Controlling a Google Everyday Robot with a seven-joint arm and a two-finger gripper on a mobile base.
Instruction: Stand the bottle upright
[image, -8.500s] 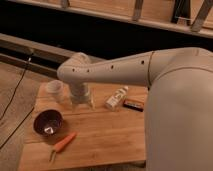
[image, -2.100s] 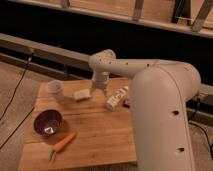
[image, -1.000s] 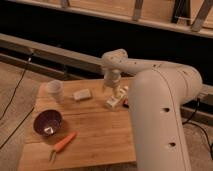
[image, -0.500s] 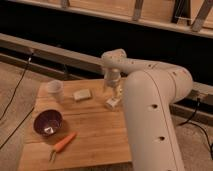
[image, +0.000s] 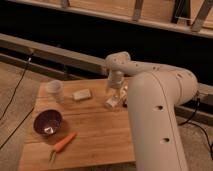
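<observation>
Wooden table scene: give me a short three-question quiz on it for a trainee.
1. True or false: the small clear plastic bottle stands upright.
2. What sits between the translucent white cup and the bottle? A beige rectangular block; B orange carrot; C round purple bowl.
3. Fill in: the tool hangs just above the ____.
Key: 1 false, it lies on its side; 2 A; 3 bottle.

Wooden table (image: 95, 137): translucent white cup (image: 55, 91) back left, beige block (image: 82, 94) near it, purple bowl (image: 47, 122), carrot (image: 63, 143) front left.
</observation>
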